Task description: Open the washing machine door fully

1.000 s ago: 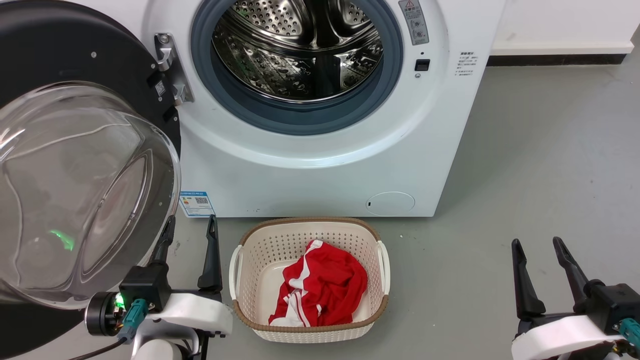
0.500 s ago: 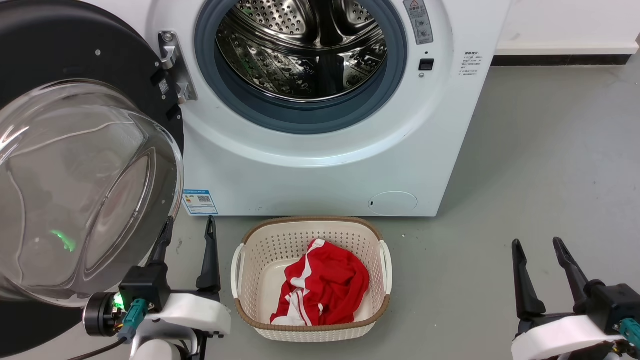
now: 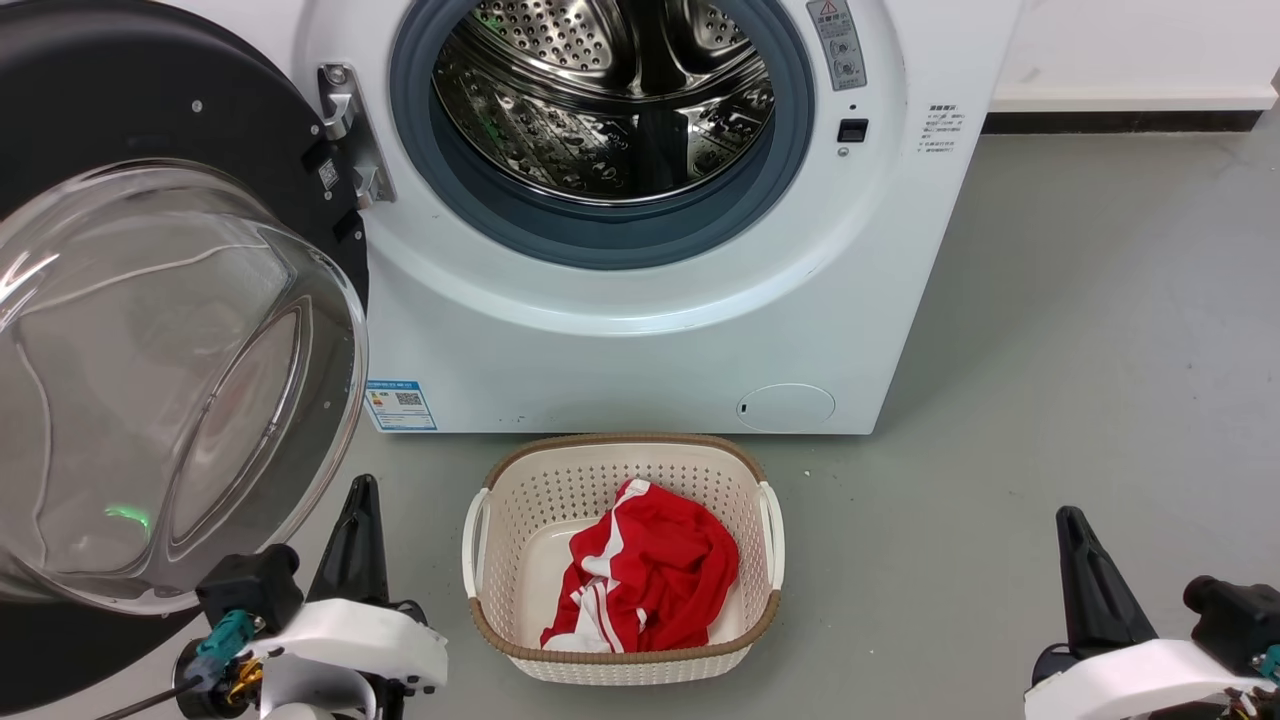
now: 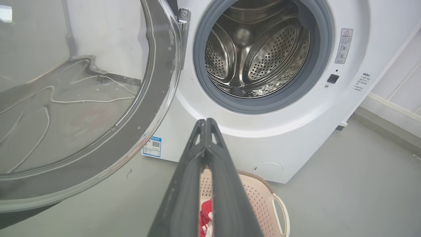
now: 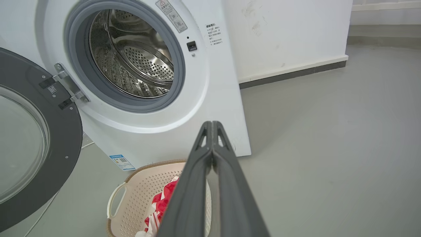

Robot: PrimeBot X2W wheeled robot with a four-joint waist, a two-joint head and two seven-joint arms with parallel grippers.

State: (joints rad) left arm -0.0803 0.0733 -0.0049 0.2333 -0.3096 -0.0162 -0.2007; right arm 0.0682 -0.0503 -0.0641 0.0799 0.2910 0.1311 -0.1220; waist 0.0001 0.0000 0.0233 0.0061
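Where it hangs on its metal hinge (image 3: 350,135) left of the drum mouth, the washing machine door (image 3: 190,340), a large round glossy black disc with a bulging clear glass bowl (image 4: 65,98) at centre, stands swung well out from the opening, inner face toward the head camera; whether it is at its stop cannot be told. Handling, as judged: rigid, fairly heavy, free only about the hinge. The gloss rim looks slippery and the bowl smooth and breakable, so no pinch there. Best contact is a push on the black rim at the edge farthest from the hinge. Adjoining: the washing machine (image 3: 640,340), a big white boxy front-loader, with perforated steel drum (image 3: 610,90) exposed, grey-blue rubber ring (image 3: 600,235), and blue label sticker (image 3: 400,405) low on the front. Before it on the grey floor (image 3: 1050,350): cream perforated laundry basket (image 3: 620,440) holding a red-and-white garment (image 3: 650,580). Item, the left gripper (image 4: 206,123): fingers pressed together, empty, near the door's lower rim, apart from it. Item, the right gripper (image 5: 212,124): fingers likewise together, empty, well apart from the door.
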